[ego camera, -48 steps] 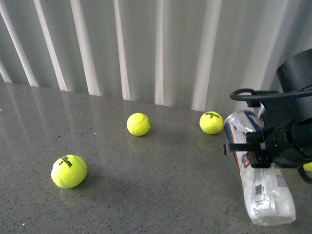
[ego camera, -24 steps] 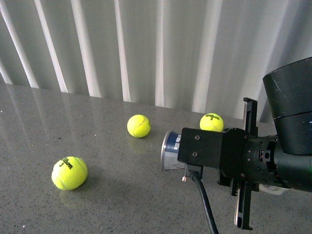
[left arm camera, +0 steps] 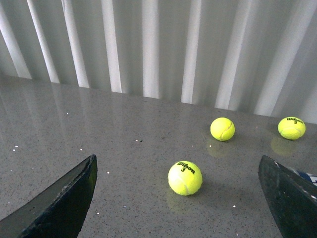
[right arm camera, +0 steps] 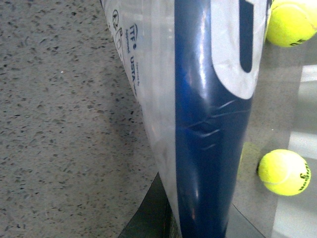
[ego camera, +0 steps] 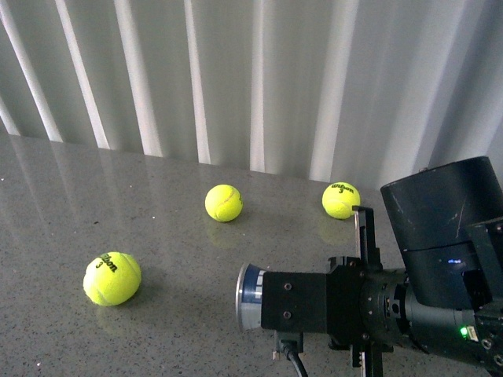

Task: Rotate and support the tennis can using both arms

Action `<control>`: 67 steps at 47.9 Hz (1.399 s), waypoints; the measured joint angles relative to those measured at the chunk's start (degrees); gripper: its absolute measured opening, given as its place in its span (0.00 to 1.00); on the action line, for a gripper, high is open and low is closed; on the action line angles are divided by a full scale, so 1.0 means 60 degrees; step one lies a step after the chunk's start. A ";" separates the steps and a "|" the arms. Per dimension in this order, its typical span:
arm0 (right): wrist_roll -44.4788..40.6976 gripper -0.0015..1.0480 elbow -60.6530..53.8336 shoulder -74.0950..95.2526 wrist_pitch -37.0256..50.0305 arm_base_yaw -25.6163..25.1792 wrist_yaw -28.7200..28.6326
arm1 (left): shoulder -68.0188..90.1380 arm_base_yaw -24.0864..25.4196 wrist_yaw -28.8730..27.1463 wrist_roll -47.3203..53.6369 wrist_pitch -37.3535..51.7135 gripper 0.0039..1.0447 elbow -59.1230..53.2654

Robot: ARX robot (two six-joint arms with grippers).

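The tennis can [ego camera: 250, 297] lies level above the table, its metal-rimmed end pointing left; the rest is hidden behind my right arm [ego camera: 440, 259]. In the right wrist view the can's navy and clear wall [right arm camera: 208, 124] fills the frame, and my right gripper [right arm camera: 190, 223] is shut on it, one dark finger [right arm camera: 148, 220] showing beside it. My left gripper [left arm camera: 177, 166] stands open over the table, its fingers [left arm camera: 64, 203] wide apart and holding nothing. It is out of the front view. A sliver of the can [left arm camera: 307, 176] shows past its other finger.
Three tennis balls lie on the grey speckled table [ego camera: 157, 338]: one near left [ego camera: 112, 277], one mid back [ego camera: 223, 202], one back right [ego camera: 340, 199]. The near ball [left arm camera: 184, 177] sits ahead of the left gripper. A white pleated curtain [ego camera: 236, 78] closes the back.
My right arm has turned the can from leaning steeply at the right to lying level, then carried it lower and further left. The balls have not moved.
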 joint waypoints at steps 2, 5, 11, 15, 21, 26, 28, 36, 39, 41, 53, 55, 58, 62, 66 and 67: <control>0.0000 0.06 -0.0047 0.0106 0.0087 0.0000 0.0007 | 0.0000 0.0000 0.0000 0.0000 0.0000 0.94 0.0000; 0.0000 0.06 -0.0106 0.0251 0.0182 -0.0026 0.0007 | 0.0000 0.0000 0.0000 0.0000 0.0000 0.94 0.0000; -0.0040 0.06 -0.0197 0.0586 0.0470 -0.0182 0.0000 | 0.0000 0.0000 0.0004 0.0000 0.0000 0.94 0.0000; -0.0142 0.06 -0.0208 0.0736 0.0707 -0.0310 0.0007 | 0.0000 0.0000 0.0000 0.0000 0.0000 0.94 0.0000; -0.0164 0.06 -0.0131 0.0874 0.0856 -0.0375 0.0015 | 0.0000 0.0000 0.0000 0.0000 0.0000 0.94 0.0000; -0.0153 0.14 -0.0058 0.0943 0.0812 -0.0368 0.0117 | 0.0000 0.0000 0.0000 0.0000 0.0000 0.94 0.0000; -0.0102 0.19 -0.0025 0.0940 0.0721 -0.0357 0.0087 | 0.0000 0.0000 0.0000 0.0000 0.0000 0.94 0.0000; 0.0310 0.43 -0.0025 0.0896 0.0153 -0.0255 0.0015 | 0.0000 0.0000 0.0000 0.0000 0.0000 0.94 0.0000; 0.0484 0.54 -0.0029 0.0761 -0.0164 -0.0222 -0.0062 | 0.0000 0.0000 0.0000 0.0000 0.0000 0.94 0.0000; 0.0550 0.59 -0.0033 0.0689 -0.0281 -0.0204 -0.0062 | 0.0000 0.0000 0.0000 0.0000 0.0000 0.94 0.0000; 0.0758 0.94 -0.0058 -0.0069 -0.0940 -0.0175 -0.0076 | 0.0000 0.0000 0.0000 0.0000 0.0000 0.94 0.0000; 0.0783 0.93 -0.0058 -0.0215 -0.1049 -0.0182 -0.0076 | 0.0000 0.0000 0.0000 0.0000 0.0000 0.94 0.0000; 0.0867 0.93 -0.0058 -0.0415 -0.1202 -0.0189 -0.0076 | 0.0000 0.0000 0.0000 0.0000 0.0000 0.94 0.0000; 0.1107 0.93 -0.0058 -0.0769 -0.1523 -0.0189 -0.0124 | 0.0000 0.0000 0.0000 0.0000 0.0000 0.94 0.0000; 0.1355 0.93 -0.0058 -0.1209 -0.1912 -0.0153 -0.0200 | 0.0000 0.0000 0.0004 0.0000 0.0000 0.94 0.0000; 0.1432 0.93 -0.0058 -0.1355 -0.2029 -0.0138 -0.0248 | 0.0000 0.0000 0.0000 0.0000 0.0000 0.94 0.0000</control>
